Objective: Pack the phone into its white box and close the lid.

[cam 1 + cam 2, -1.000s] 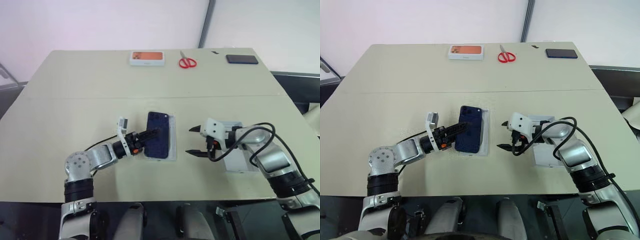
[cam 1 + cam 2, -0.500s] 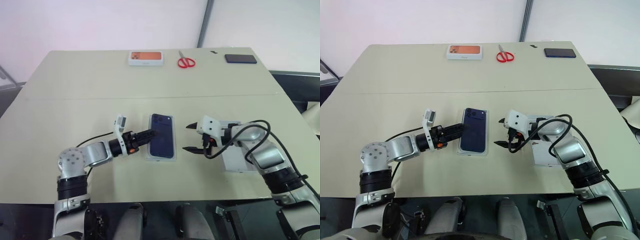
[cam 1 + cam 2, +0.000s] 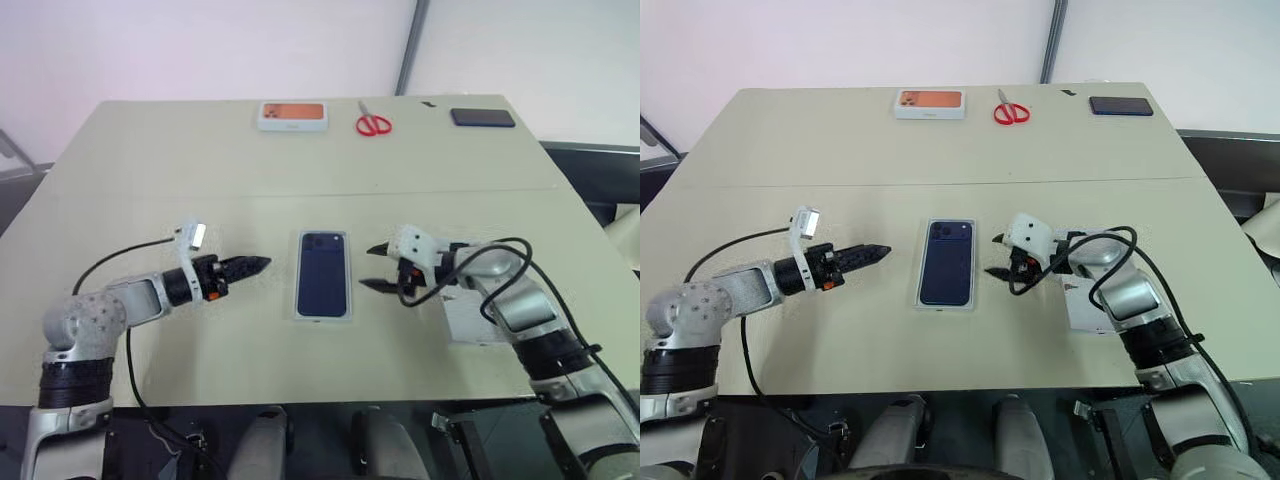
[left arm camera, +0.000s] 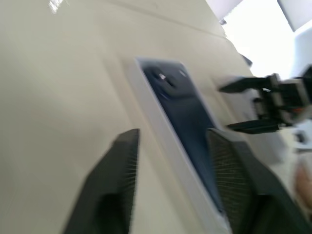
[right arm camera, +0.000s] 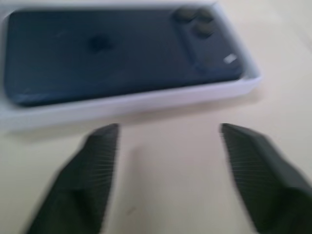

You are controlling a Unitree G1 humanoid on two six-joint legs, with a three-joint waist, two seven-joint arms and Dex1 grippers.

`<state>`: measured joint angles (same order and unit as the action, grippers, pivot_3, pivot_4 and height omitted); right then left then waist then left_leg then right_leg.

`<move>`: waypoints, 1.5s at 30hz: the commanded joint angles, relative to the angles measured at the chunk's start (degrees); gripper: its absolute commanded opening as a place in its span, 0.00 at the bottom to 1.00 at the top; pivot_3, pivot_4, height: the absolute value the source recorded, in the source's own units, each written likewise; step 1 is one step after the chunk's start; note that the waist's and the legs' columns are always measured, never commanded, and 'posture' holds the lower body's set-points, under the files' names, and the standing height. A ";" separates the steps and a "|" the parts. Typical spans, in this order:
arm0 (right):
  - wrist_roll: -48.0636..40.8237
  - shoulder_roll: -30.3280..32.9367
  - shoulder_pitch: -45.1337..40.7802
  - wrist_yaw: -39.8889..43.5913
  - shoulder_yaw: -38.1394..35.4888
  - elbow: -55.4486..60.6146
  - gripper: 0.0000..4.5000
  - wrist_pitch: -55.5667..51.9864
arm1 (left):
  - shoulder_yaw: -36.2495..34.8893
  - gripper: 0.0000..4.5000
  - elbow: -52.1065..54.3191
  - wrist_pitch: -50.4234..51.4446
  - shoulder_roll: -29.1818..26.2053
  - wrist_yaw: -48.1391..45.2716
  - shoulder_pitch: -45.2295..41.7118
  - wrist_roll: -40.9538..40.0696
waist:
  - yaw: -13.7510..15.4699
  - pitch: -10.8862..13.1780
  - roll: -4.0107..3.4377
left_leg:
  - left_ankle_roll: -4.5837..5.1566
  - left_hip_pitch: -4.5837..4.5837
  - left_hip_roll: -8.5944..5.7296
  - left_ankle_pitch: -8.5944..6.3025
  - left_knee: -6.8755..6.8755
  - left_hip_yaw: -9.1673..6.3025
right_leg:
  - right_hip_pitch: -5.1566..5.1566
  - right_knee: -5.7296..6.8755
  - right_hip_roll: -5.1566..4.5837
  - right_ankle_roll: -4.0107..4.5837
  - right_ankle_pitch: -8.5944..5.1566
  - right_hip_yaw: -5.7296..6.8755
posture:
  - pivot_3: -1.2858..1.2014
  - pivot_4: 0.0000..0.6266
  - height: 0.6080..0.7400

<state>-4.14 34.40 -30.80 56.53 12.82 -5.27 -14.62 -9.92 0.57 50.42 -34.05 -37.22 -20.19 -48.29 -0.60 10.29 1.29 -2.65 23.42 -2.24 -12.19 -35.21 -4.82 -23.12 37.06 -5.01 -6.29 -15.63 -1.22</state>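
We saw the phone [image 3: 323, 272] seated in the white box [image 3: 300, 300]; both pincers, left [image 3: 258, 265] and right [image 3: 376, 267], flanked it with fingers apart, empty, clearing room for the lid [image 3: 470, 318]

far edge: orange-picture box [image 3: 293, 115] | red scissors [image 3: 374, 123] | dark flat rectangle [image 3: 483, 117]

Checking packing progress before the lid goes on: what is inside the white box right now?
The phone lies flat in the white box, back up, camera bump at the far end. It covers the box floor, so anything beneath cannot be seen.
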 commanded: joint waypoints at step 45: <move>7.53 -2.73 3.99 -6.21 2.17 3.54 0.01 4.42 | 19.08 0.00 -16.21 -31.45 5.20 -23.81 -5.13 32.82 | 0.12 -0.01 -0.04 | 0.06 -0.03 0.00 -0.02 -0.05 -0.05 | 0.07 0.08 0.08 -0.12 0.06 0.10 | 0.52 0.24 1.00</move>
<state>3.68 32.27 -25.88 50.51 15.27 -2.00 -11.23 7.07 -14.98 18.84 -30.20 -61.56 -25.19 -16.57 -0.48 10.28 1.25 -2.59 23.39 -2.26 -12.20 -35.28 -4.88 -23.03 37.14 -4.97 -6.41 -15.57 -1.10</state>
